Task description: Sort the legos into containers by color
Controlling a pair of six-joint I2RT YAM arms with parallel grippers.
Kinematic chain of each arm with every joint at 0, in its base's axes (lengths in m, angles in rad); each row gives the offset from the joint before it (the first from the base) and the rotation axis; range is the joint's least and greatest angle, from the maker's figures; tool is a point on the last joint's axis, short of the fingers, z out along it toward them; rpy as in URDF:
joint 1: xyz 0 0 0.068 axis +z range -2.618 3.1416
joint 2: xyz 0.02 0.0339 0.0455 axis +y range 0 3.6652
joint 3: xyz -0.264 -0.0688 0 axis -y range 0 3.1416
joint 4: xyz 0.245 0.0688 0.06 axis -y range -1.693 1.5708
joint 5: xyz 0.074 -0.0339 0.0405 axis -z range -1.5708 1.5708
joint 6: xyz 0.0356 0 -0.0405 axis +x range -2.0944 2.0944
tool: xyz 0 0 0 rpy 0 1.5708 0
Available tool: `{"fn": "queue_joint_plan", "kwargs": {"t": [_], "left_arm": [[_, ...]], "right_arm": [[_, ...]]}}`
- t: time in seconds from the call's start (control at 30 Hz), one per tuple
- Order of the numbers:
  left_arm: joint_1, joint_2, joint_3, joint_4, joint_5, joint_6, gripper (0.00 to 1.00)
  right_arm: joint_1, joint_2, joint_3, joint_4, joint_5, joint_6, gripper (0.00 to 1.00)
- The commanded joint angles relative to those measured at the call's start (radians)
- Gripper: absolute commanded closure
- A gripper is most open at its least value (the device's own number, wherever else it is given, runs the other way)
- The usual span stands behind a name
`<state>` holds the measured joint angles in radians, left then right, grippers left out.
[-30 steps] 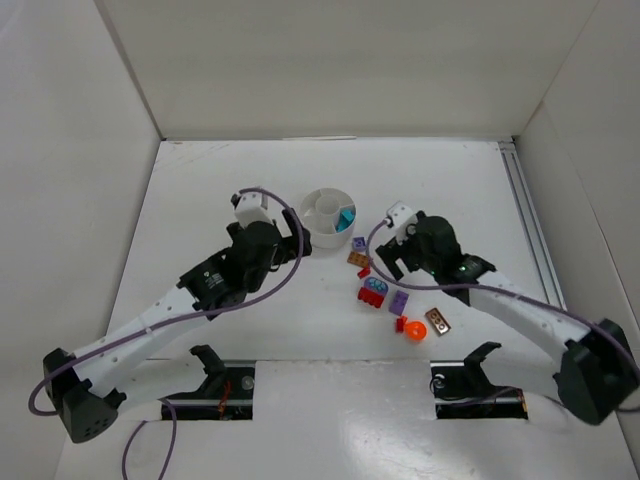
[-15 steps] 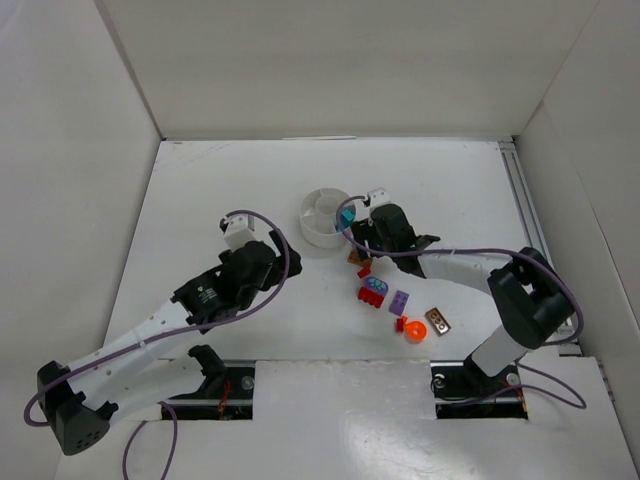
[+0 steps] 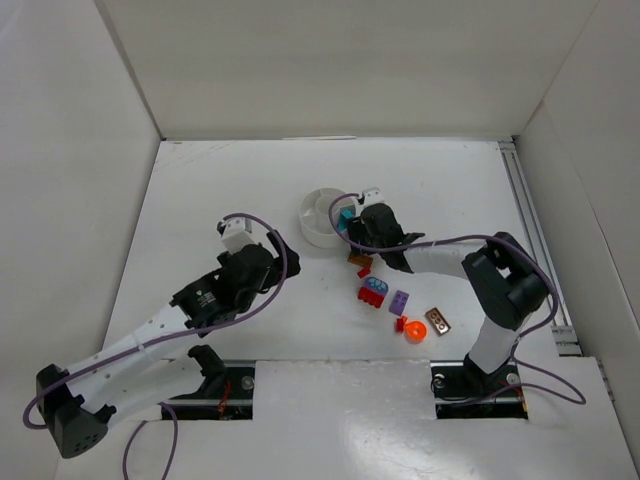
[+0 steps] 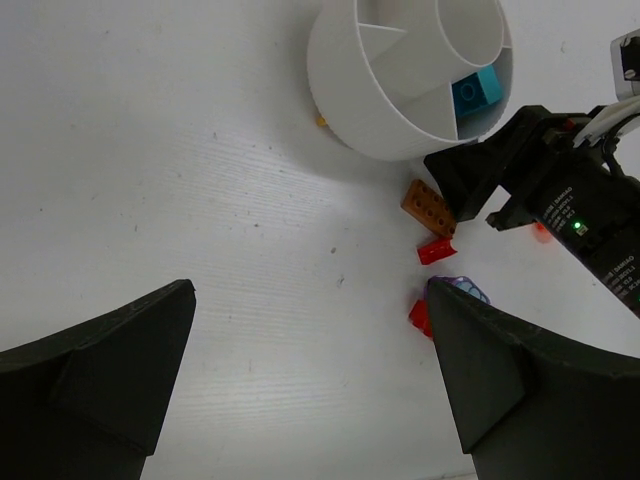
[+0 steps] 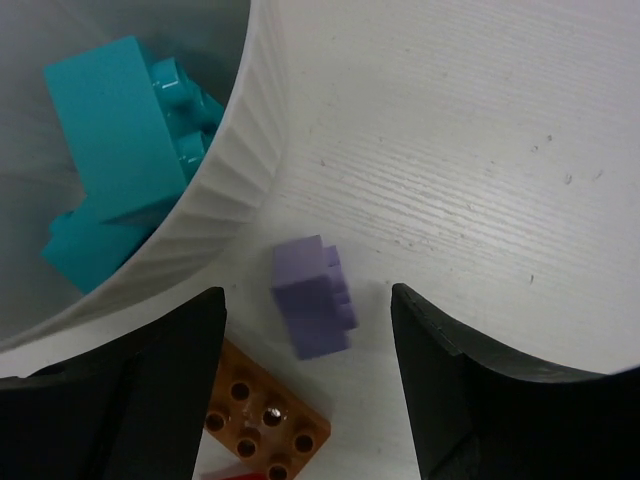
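Note:
The white round dish (image 3: 318, 228) has teal bricks (image 5: 120, 130) in one wedge compartment. My right gripper (image 5: 305, 300) is open, its fingers (image 5: 170, 390) on either side of a small purple brick (image 5: 312, 297) lying on the table against the dish wall (image 5: 240, 190). An orange-brown plate (image 5: 265, 415) lies just beside it. In the top view the right gripper (image 3: 352, 228) covers that purple brick. My left gripper (image 4: 310, 300) is open and empty over bare table, left of the dish (image 4: 370, 110); in the top view it (image 3: 268, 255) is below and to the left of the dish.
Loose pieces lie below the dish: a small red brick (image 3: 364, 271), a red piece with a blue top (image 3: 374, 291), a purple brick (image 3: 399, 301), an orange ball (image 3: 416, 329) and a brown plate (image 3: 438, 321). White walls enclose the table.
My right arm swung left and up to the dish edge and now straddles the purple brick. My left arm drew back slightly down and left.

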<state>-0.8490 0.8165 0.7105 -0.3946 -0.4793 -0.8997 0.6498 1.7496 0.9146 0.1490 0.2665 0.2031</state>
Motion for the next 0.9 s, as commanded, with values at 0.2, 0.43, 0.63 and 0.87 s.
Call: {"fn": "queue_joint_plan", "kwargs": {"t": [0.2,0.43,0.63,0.87], "left_arm": [[0.002,-0.086,-0.058,0.01,-0.074,-0.034,0.0],[0.002,-0.097,-0.059,0.0,-0.074,-0.034,0.0],[0.002,-0.086,-0.059,-0.009,-0.074,-0.034,0.0],[0.002,-0.077,-0.078,0.014,-0.074,-0.044,0.0]], "right_arm": [[0.01,0.06,0.061,0.1,0.011,0.01,0.41],[0.01,0.06,0.043,0.109,0.033,0.001,0.62],[0.01,-0.088,-0.023,0.109,0.052,-0.091,0.81],[0.001,-0.308,-0.002,0.109,-0.001,-0.35,0.82]]}}
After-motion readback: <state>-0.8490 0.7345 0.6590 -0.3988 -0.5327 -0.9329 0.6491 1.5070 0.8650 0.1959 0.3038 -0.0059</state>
